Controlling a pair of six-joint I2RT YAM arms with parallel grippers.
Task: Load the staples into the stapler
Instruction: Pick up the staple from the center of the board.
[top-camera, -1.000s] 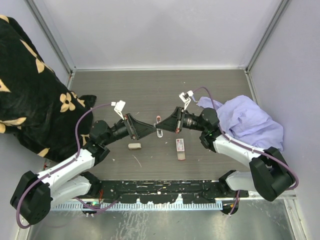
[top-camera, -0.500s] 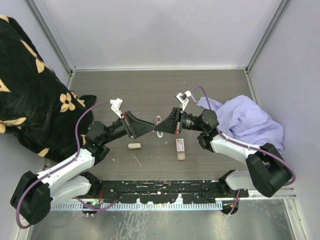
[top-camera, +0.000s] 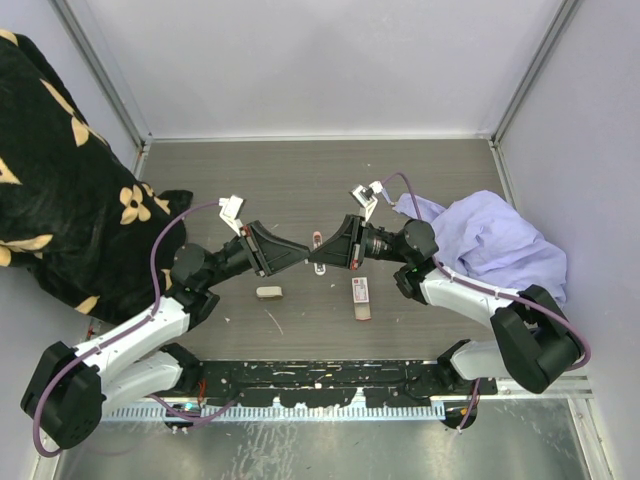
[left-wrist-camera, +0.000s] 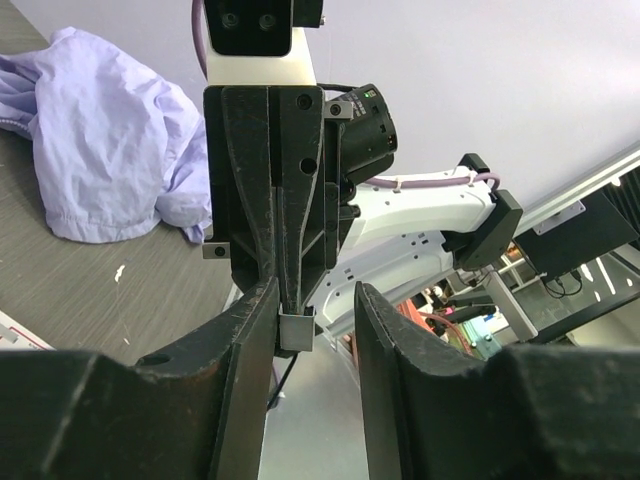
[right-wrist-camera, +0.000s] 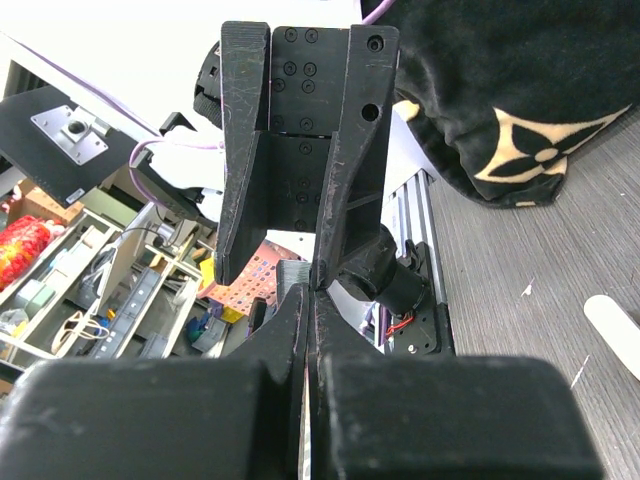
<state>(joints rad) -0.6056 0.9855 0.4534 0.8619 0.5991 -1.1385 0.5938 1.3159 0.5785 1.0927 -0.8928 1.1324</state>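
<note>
The right gripper (top-camera: 315, 258) had its fingers pressed together on a small grey staple strip (left-wrist-camera: 295, 330), held in the air above the middle of the table. The left gripper (top-camera: 301, 254) met it tip to tip with its fingers spread either side of the strip. One finger was touching or nearly touching it, and the other stood clear. The staples box (top-camera: 360, 289), red-and-white with its tan tray slid out, lay at about 5 o'clock from the meeting tips. What looked like the stapler (top-camera: 319, 267) lay directly beneath them.

The strip was probably very light, smooth and slippery. It looked stiff along its length but likely to snap if bent, so a gentle pinch on its flat sides would suit it best.

Only the left wrist view showed the strip end-on and the gap beside it. The right wrist view gave just a grey sliver at its own closed tips. The top view barely showed the strip but placed the box, a beige block (top-camera: 268, 293) at 7 o'clock and a purple cloth (top-camera: 500, 245) at 3 o'clock.
</note>
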